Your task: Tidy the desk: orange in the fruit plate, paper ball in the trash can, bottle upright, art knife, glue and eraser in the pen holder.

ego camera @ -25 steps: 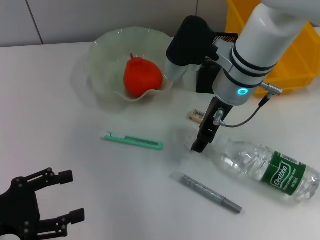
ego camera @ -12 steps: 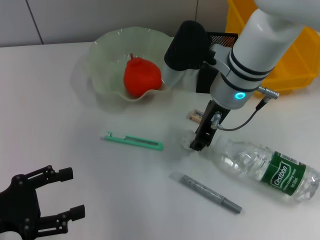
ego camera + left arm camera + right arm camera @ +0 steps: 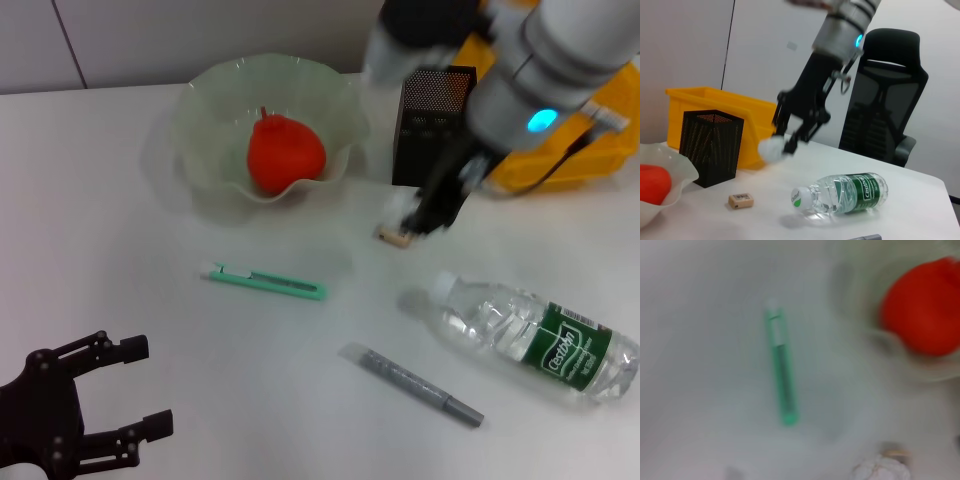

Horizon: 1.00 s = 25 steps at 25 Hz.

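My right gripper is shut on a white paper ball and holds it above the table, in front of the black mesh pen holder. The left wrist view shows the ball in that gripper, clear of the table. The orange lies in the pale fruit plate. The green art knife, grey glue stick, small eraser and clear bottle, on its side, lie on the table. My left gripper is open and empty at the front left.
A yellow bin stands at the back right, behind the pen holder. The right wrist view shows the art knife, the orange and the paper ball. A black office chair stands beyond the table.
My right gripper has lifted off the table with the paper ball and moved back and to the right, toward the pen holder and yellow bin. The left arm has not moved.
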Each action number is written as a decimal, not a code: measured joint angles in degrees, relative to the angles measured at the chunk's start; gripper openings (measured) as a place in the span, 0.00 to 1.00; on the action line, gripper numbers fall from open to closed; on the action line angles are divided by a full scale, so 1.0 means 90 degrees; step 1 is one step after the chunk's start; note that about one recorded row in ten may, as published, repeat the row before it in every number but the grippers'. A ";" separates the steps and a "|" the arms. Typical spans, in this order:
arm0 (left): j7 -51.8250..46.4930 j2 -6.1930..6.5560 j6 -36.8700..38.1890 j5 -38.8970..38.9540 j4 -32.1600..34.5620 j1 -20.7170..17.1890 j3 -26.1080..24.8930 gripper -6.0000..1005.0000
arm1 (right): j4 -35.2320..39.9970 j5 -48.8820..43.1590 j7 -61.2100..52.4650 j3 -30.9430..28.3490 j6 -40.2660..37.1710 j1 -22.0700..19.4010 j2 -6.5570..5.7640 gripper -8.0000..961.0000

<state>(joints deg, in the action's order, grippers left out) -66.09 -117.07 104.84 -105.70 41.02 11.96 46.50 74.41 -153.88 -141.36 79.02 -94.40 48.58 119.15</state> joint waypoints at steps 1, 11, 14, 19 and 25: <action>0.0002 -0.0001 -0.0003 0.0000 -0.0002 0.0000 0.0000 0.85 | 0.0324 -0.0134 -0.0021 -0.0147 -0.0118 -0.0079 0.0000 0.34; 0.0004 -0.0012 -0.0023 0.0033 -0.0008 0.0026 -0.0001 0.85 | 0.1860 -0.1213 0.0133 -0.1346 -0.0283 -0.0734 -0.0036 0.34; -0.0014 -0.0015 -0.0023 0.0035 -0.0007 0.0064 -0.0001 0.85 | 0.1855 -0.1241 0.0259 -0.1608 -0.0005 -0.0894 -0.0036 0.34; -0.0054 -0.0028 -0.0022 0.0036 -0.0007 0.0106 -0.0001 0.85 | 0.1711 -0.1256 0.0408 -0.1787 0.0499 -0.1073 -0.0036 0.34; -0.0068 -0.0058 -0.0019 0.0028 -0.0007 0.0115 -0.0001 0.85 | 0.1059 -0.1218 0.0931 -0.2058 0.1648 -0.1271 -0.0035 0.36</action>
<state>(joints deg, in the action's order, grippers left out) -66.70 -117.59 104.66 -105.45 40.96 13.00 46.49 83.94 -164.84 -132.98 60.50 -79.57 37.14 118.83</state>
